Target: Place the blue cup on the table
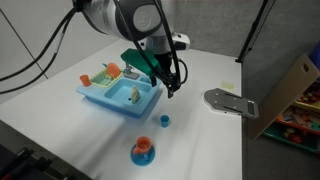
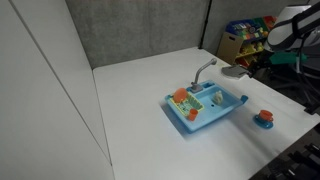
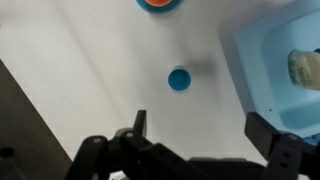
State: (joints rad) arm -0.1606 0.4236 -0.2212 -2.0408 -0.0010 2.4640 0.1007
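The tiny blue cup (image 1: 164, 121) stands upright on the white table (image 1: 215, 135), just off the front corner of the blue toy sink (image 1: 118, 97). In the wrist view the cup (image 3: 179, 79) sits on bare tabletop (image 3: 90, 50) ahead of my gripper (image 3: 200, 128), which is open, empty and apart from it. In an exterior view my gripper (image 1: 172, 88) hangs above the table next to the sink, a little above and behind the cup.
An orange cup on a blue saucer (image 1: 143, 150) stands near the table's front edge and shows at the top of the wrist view (image 3: 158, 3). A grey flat plate (image 1: 230, 102) lies beyond the cup. The sink (image 2: 205, 105) holds small toys. Toy shelves (image 2: 245, 35) stand past the table.
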